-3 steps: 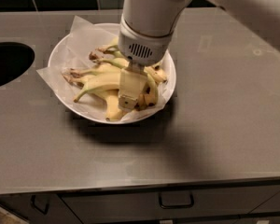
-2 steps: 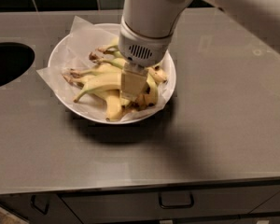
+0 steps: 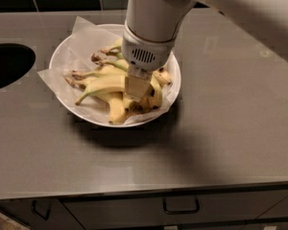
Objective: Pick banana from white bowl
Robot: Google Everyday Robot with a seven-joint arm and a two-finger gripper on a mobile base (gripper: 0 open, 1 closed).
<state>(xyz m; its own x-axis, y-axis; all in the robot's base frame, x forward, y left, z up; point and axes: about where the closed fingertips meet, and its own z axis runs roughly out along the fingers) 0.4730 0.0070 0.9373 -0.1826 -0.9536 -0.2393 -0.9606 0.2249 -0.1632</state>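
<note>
The long banana [image 3: 103, 84] lies in the white bowl [image 3: 57, 61] as a second ago, stem pointing left. At its right end the gripper [image 3: 137, 87] has partly closed, but the banana is not lifted yet. Whether it is grasped, I cannot tell

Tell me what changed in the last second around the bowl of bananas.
The gripper has partly closed. The gripper stays low in the white bowl, down among the bananas at the right end of the long pale banana, which lies where it was with its green stem pointing left. Nothing is lifted yet. The paper lining and the grey counter are unmoved.
</note>
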